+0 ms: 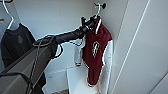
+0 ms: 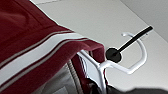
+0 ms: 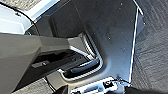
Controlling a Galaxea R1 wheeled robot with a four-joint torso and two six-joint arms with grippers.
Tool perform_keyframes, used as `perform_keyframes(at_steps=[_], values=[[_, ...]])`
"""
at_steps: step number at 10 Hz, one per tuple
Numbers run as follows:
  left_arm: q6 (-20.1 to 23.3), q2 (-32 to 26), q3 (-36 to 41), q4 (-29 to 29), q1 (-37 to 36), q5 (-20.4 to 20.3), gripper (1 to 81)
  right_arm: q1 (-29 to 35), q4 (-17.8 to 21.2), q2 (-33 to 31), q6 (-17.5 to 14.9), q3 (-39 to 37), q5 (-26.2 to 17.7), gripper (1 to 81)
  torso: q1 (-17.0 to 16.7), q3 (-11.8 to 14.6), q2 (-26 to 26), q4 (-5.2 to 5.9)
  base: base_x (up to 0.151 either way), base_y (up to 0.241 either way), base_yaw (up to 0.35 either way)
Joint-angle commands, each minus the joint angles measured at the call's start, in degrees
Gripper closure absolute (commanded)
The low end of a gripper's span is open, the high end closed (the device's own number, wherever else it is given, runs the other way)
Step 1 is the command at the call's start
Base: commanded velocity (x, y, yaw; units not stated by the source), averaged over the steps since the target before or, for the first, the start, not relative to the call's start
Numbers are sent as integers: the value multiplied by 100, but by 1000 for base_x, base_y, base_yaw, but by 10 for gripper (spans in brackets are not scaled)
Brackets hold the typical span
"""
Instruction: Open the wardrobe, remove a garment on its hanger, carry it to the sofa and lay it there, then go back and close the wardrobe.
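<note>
The wardrobe [image 1: 140, 37] stood open, and the jacket [image 1: 96, 53] hung inside it on its white hanger [image 1: 98, 11], the hook caught over a short dark peg [image 1: 102, 5] at the top right of the compartment. A dark grey T-shirt [image 1: 15, 45] hung well apart on the other side.

The left arm reached in from the near left, and its gripper [image 1: 89, 23] sat at the jacket's collar, right at the hanger's neck just under the hook. From the left wrist view the hanger's stem [image 2: 101, 72] ran straight down toward the jaws, with the hook [image 2: 140, 57] curving over the peg [image 2: 113, 55] above. Whether the jaws had closed on the stem could not be told; the fingers were hidden at the frame's edge.

The relation that mattered: the hook lay above the jaws and opened to one side of the peg, so freeing it probably called for a lift and then a pull outward along the peg. The left arm was clearly the nearer one. The right wrist view showed the robot's own body and carpet.
</note>
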Motion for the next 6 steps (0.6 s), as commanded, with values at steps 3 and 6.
perform_keyframes(at_steps=[3, 6], values=[[-894, -358, 136, 1400, -1829, -408, 811, 126, 52, 11, -11, 20, -258, 10, 2, -2, 0, 0, 0, 0, 0], [-1176, -420, 136, 1638, -1979, -382, 811, 108, 34, 3, -11, 20, -232, 10, 2, -5, 0, 0, 0, 0, 0]])
